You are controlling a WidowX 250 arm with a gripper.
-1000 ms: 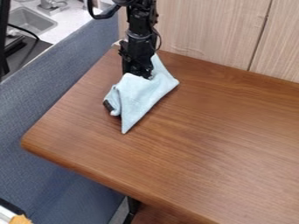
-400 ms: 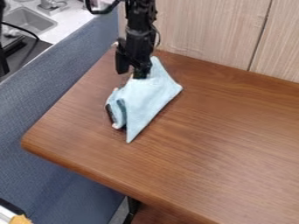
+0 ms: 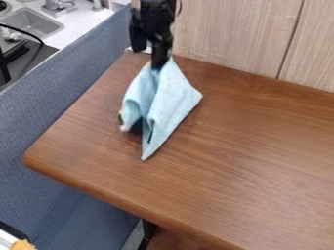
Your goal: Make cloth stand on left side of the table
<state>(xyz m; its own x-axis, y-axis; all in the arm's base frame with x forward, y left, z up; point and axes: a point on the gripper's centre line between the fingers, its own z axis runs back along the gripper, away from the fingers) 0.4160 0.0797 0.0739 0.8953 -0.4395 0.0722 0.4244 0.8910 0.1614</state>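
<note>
Cloth [image 3: 173,96], pale blue, one piece. Location: left side of table [image 3: 248,161], toward the far corner, peaked like a tent. Handling, by judgement: light, limp, not fragile, low slip risk; likely to sag once let go. Best hold: upper ridge, with lower folds spread as a footing. Gripper [image 3: 158,65]: apparently narrow, pinching the ridge. Changes against the earlier frame: gripper higher; left fold drawn upward, with a deeper hollow beneath; near point and right corner barely shifted.

I see a blue partition [image 3: 58,107]; beyond it, a sink [image 3: 31,23] and faucet [image 3: 57,6]; right of it, wood panelling [image 3: 235,34].
</note>
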